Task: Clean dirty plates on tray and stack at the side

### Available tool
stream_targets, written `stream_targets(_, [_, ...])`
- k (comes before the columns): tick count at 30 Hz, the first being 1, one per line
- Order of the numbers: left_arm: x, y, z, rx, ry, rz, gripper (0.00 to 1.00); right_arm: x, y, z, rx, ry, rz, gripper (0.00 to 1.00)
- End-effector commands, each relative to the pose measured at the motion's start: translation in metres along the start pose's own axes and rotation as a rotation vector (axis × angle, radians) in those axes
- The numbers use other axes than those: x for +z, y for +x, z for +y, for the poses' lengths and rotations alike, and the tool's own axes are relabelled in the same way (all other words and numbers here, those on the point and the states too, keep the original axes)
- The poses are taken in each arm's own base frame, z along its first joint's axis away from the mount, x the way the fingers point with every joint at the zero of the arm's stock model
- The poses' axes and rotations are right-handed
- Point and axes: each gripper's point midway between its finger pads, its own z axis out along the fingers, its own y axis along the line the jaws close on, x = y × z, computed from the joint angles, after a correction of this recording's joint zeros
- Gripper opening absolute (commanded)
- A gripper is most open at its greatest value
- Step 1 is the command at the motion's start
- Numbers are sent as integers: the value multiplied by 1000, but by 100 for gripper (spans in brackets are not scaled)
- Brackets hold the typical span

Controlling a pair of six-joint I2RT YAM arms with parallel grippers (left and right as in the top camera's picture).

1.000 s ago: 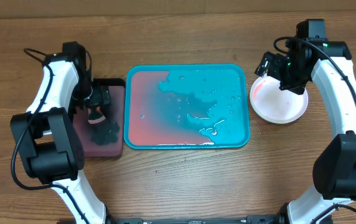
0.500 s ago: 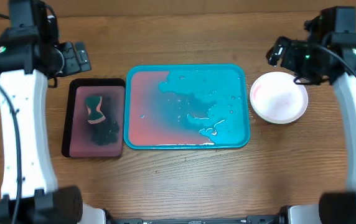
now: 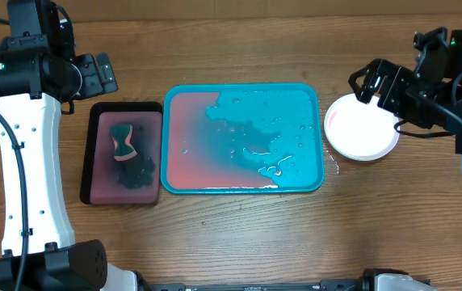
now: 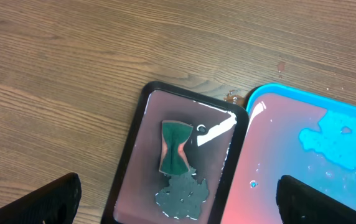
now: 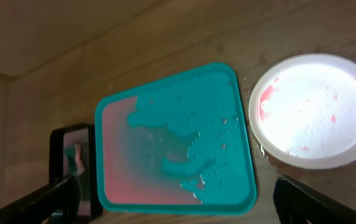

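Observation:
The teal tray point(image 3: 243, 86) lies mid-table, holding no plates, with a pinkish wet film on its left half; it also shows in the left wrist view point(image 4: 271, 134) and the right wrist view point(image 5: 122, 162). A white plate point(image 3: 364, 133) with faint red smears sits on the table just right of the tray, and shows in the right wrist view point(image 5: 318, 109). The light blue and yellow-green plates do not show. My left gripper point(image 3: 98, 74) is open and empty, high above the table's far left point(image 4: 178, 202). My right gripper point(image 3: 374, 81) is open and empty, high over the plate's far edge point(image 5: 178, 202).
A black tray point(image 3: 94, 162) with pink water and a green sponge point(image 3: 122, 142) lies left of the teal tray; the left wrist view shows the black tray point(image 4: 134, 155) and the sponge point(image 4: 176, 146). Water drops dot the wood beside the plate.
Both arms have risen and pulled back. The left gripper came up from the sponge, which stays in the black tray. The right gripper lifted away from the white plate's rim.

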Motion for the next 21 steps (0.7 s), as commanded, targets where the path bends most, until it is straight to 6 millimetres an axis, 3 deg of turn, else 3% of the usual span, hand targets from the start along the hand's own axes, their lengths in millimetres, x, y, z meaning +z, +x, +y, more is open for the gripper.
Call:
stream_targets(1, [-1,1,-5,-15,16,2,100,-6,-3,1,-28,12,-19,100])
stream_targets(8, [-1,1,-5,-15,16,2,100,-7,-23,-22,-84,151,-114,100])
stream_targets(14, [-1,1,-5,-15,16,2,100,-12,-48,1,-334,84,-338,100])
stream_targets(18, [-1,1,-5,-15,16,2,100,-12,-36,7,-452,38,-494,100])
stream_targets(21, [-1,1,-5,-15,16,2,100,-10,-15,-2,-475,12,-598,100])
